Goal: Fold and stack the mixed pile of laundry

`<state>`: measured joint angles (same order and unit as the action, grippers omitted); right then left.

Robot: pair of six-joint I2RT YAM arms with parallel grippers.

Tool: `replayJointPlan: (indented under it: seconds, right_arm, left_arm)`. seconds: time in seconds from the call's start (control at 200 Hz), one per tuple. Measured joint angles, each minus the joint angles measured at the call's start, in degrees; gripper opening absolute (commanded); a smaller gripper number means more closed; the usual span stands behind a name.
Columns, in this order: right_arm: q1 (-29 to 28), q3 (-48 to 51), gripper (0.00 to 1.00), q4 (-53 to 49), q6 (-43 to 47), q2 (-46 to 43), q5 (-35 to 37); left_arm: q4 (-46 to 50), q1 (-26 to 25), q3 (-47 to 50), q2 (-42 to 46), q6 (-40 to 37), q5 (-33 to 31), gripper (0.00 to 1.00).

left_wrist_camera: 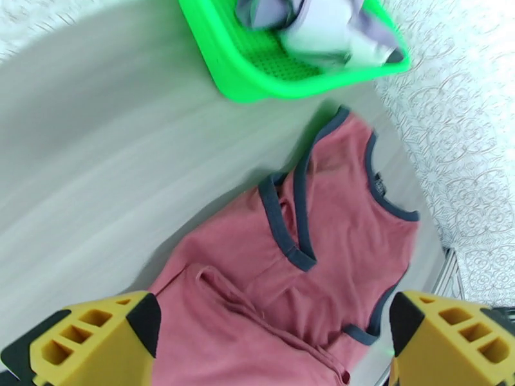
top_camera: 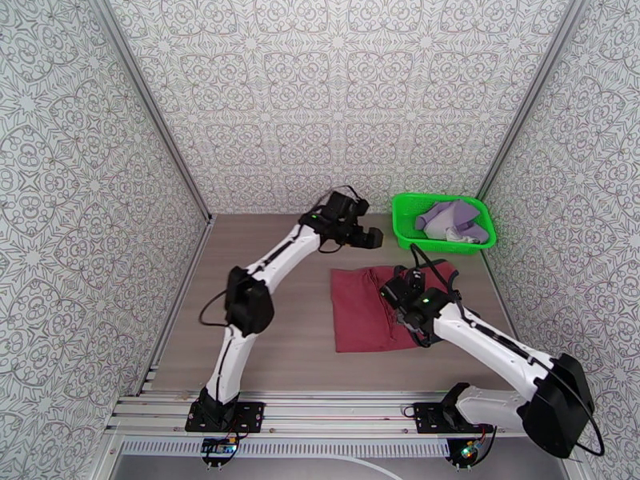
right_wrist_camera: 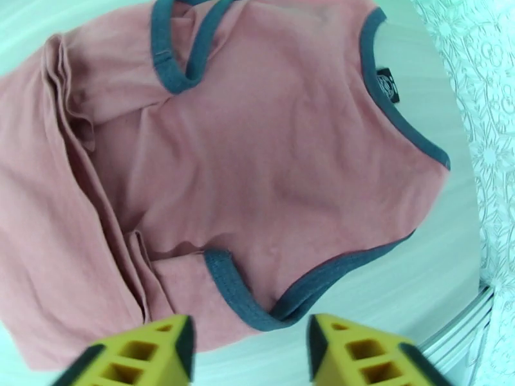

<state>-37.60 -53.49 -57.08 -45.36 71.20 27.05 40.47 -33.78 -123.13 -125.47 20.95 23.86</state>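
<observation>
The dark red tank top (top_camera: 360,312) lies partly folded and creased on the table in front of the basket. In the wrist views the tank top (left_wrist_camera: 335,239) (right_wrist_camera: 257,156) shows its dark-trimmed neck and armholes. The lavender garment (top_camera: 454,219) (left_wrist_camera: 322,20) sits crumpled in the basket. My left gripper (top_camera: 374,238) (left_wrist_camera: 273,336) hangs above the table just beyond the top's far edge, jaws wide open and empty. Over the top's right side my right gripper (top_camera: 398,291) (right_wrist_camera: 248,349) is open, its fingers apart with nothing between them.
The green mesh basket (top_camera: 408,226) (left_wrist_camera: 232,65) stands at the back right corner of the table. Patterned walls close in the left, back and right sides. A metal rail (top_camera: 320,410) runs along the near edge by the arm bases.
</observation>
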Motion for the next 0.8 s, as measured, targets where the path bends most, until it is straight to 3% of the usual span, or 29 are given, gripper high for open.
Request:
replayJointPlan:
  seconds: [0.06,0.085,0.15,0.29,0.435,0.6,0.8]
  right_arm:
    - [0.11,0.00,0.09,2.14,1.81,0.20,-3.39]
    - [0.11,0.00,0.00,3.87,3.15,0.63,-5.38]
    - [0.13,-0.04,0.00,8.31,5.18,2.32,-10.43]
    - [0.68,-1.88,0.00,20.76,9.46,10.58,-21.24]
    - [3.74,-8.46,0.00,29.49,12.28,22.08,-26.77]
    - [8.13,-16.06,0.00,35.19,13.29,34.56,-27.71]
    - [12.55,-16.68,0.00,36.50,13.27,39.63,-25.44]
  left_arm:
    - [-0.48,1.09,3.30,2.75,0.13,-0.35,0.70]
    - [-0.59,1.49,4.37,3.41,0.92,-0.66,0.49]
    - [-0.92,2.51,7.43,4.24,1.27,-1.33,0.00]
    - [-1.27,3.63,15.52,4.11,2.03,-2.71,0.00]
    - [-1.75,3.43,20.59,3.30,4.02,-2.99,0.00]
    - [-3.23,3.41,21.68,3.08,5.90,-3.15,0.00]
    - [-5.88,3.17,23.21,2.60,6.88,-3.08,0.00]
